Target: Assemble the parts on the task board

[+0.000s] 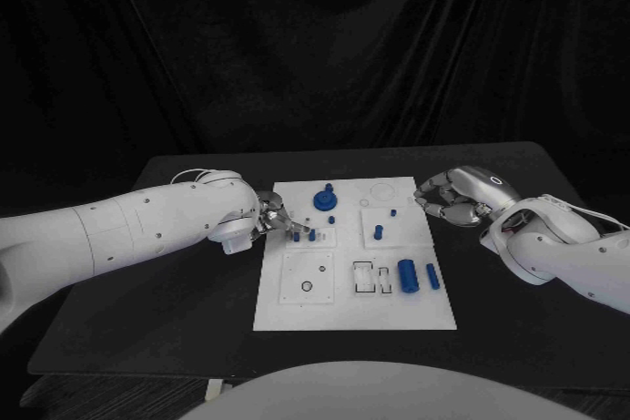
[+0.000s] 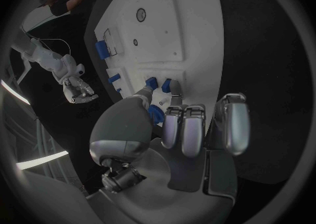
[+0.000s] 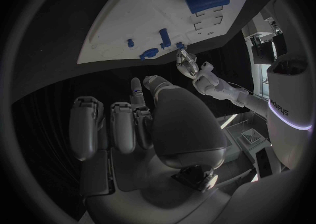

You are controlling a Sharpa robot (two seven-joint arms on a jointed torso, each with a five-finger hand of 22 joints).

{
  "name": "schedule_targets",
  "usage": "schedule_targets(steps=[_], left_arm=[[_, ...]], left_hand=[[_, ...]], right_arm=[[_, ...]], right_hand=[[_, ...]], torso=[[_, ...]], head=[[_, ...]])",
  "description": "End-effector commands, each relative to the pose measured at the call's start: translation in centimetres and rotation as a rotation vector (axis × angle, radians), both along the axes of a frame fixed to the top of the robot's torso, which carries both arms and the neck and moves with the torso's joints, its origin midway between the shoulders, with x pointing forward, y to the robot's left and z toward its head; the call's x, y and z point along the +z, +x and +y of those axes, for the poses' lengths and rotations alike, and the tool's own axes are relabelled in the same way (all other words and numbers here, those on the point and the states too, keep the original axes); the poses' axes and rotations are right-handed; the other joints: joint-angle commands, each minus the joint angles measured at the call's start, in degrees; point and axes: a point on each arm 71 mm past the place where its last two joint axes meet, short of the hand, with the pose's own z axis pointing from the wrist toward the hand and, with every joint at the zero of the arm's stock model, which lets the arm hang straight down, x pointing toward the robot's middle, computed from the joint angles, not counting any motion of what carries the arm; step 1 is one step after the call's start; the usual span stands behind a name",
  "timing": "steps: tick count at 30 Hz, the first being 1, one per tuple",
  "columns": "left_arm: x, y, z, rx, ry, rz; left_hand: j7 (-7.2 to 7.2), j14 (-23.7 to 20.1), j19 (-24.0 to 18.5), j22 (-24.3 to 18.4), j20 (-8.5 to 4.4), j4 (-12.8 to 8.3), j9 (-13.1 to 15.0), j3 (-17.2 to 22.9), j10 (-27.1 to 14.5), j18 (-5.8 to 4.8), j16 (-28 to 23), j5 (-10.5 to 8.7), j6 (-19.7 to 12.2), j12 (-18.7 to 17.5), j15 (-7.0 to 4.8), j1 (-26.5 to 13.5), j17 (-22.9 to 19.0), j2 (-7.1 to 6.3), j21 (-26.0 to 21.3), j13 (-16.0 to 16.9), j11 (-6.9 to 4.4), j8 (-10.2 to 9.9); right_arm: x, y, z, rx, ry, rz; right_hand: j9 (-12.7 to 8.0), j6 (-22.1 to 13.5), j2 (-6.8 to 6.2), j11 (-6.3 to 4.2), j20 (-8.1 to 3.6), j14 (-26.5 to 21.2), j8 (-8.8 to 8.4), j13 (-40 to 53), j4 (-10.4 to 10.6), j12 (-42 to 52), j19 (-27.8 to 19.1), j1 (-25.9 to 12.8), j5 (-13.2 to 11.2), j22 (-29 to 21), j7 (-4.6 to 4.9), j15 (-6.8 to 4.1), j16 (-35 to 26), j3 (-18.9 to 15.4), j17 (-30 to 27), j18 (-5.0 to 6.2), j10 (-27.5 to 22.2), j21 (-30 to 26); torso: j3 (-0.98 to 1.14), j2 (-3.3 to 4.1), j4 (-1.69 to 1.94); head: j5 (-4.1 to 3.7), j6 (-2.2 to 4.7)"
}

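Left hand: the left hand [image 1: 268, 216] sits at the left edge of the task board [image 1: 296, 312]. Its fingers [image 2: 173, 124] curl down by two small blue pegs [image 2: 158, 84]. I cannot tell if it is gripping a peg or only touching one.
Why it is there: my guess is that it wants a peg, so it has its fingertips right at them.
Right hand: the right hand [image 1: 453, 194] waits at the other edge of the board, off the white plate. Its fingers [image 3: 121, 127] are curled in and nothing is in them. It looks like it is staying out of the way.
Blue gear: the round blue gear [image 1: 324, 199] lies on the board just past the left hand's fingertips, between the two hands.
Short peg: one blue peg [image 1: 378, 229] stands between the hands, nearer the right hand.
Big parts: a fat blue cylinder [image 1: 409, 275] and a thin blue bar [image 1: 432, 275] lie side by side, well apart from both hands.
Empty slots: open holes [image 1: 370, 276] sit just beside the cylinder, maybe where parts should go.
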Motion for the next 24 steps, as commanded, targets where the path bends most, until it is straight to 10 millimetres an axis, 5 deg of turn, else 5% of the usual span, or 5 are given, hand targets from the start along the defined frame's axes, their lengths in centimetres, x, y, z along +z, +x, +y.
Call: schedule_targets(steps=[1, 11, 17, 20, 24], left_arm=[[-0.3, -0.2, 0.3, -0.012, 0.02, 0.0], [0.7, -0.2, 0.6, 0.009, -0.09, -0.134], [4.9, 1.2, 1.4, 0.015, -0.202, -0.336], [7.5, 2.0, 1.6, -0.022, -0.253, -0.424], [10.2, 2.6, 1.5, -0.114, -0.301, -0.521]], left_hand=[[0.29, 5.5, 0.0, 11.3, 0.59, -0.2, 0.5, -0.2, 4.8, 0.71, 0.0, 0.32, -1.2, 0.2, 0.55, 1.0, 14.0, 0.92, -0.3, 14.0, 0.44, 0.7], [0.1, 5.8, 0.5, 11.5, 0.57, 1.8, 1.6, -4.8, 5.0, 0.56, 0.2, -0.2, -1.4, 0.4, 0.44, 0.4, 14.7, -0.51, 0.4, 14.2, 0.3, 3.0], [-0.2, 6.0, 1.1, 11.7, 0.31, 1.5, 2.0, -6.6, 5.5, 0.38, 0.4, -0.25, -1.3, 0.9, 0.15, 2.8, 15.1, -1.41, 1.2, 14.7, 0.0, 4.0], [0.28, 5.6, 0.2, 11.3, 0.34, 1.6, 3.5, -8.3, 4.6, 0.64, 0.1, -0.28, -4.7, 0.0, 0.4, 5.5, 14.3, -1.83, 0.0, 13.8, 0.39, 5.0], [2.4, 3.2, -2.8, 10.3, 1.42, 0.5, 5.5, -9.2, 0.9, 1.24, -1.5, 0.19, -14.3, -3.4, 1.84, 12.1, 10.4, -1.93, -3.5, 10.6, 1.88, 5.6]], right_arm=[[-0.1, 0.0, -0.1, -0.01, 0.001, -0.001], [-0.1, -0.1, -0.4, -0.018, -0.002, 0.0], [0.1, -0.2, -1.0, -0.029, 0.001, -0.006], [0.1, -0.3, -1.0, -0.026, 0.007, -0.014], [0.2, -0.3, -0.9, -0.019, 0.013, -0.022]], right_hand=[[0.1, 0.5, -0.06, 0.32, 0.5, 4.2, -0.26, 15.1, -0.2, 0.2, 2.3, 0.4, 0.3, 12.1, 0.14, 0.4, -0.2, 0.3, 5.3, 0.89, 6.1, -0.2], [0.1, 0.4, -0.07, 0.3, 0.5, 4.4, -0.3, 15.1, -0.2, 0.2, 2.5, 0.3, 0.3, 12.3, 0.18, 0.41, 0.2, 0.3, 6.1, 0.73, 6.1, 0.5], [0.1, 0.3, -0.05, 0.26, 0.5, 4.4, -0.35, 15.1, -0.1, 0.2, 2.6, 0.3, 0.3, 12.4, 0.19, 0.39, 0.3, 0.3, 6.2, 0.69, 6.1, 0.6], [0.0, 0.3, -0.05, 0.24, 0.5, 4.4, -0.36, 15.1, -0.1, 0.2, 2.6, 0.3, 0.3, 12.3, 0.19, 0.38, 0.2, 0.3, 6.0, 0.71, 6.1, 0.5], [0.1, 0.3, -0.06, 0.23, 0.5, 4.3, -0.36, 15.1, -0.1, 0.2, 2.5, 0.3, 0.3, 12.3, 0.18, 0.38, 0.1, 0.3, 5.8, 0.77, 6.1, 0.3]], torso=[[0.0, 0.01, 0.04], [-0.01, 0.01, 0.03], [-0.02, 0.02, 0.03], [-0.01, 0.02, 0.03], [0.0, 0.0, 0.03]], head=[[0.03, 0.0], [0.03, 0.0], [0.15, 0.0], [0.21, 0.0], [0.29, 0.0]])
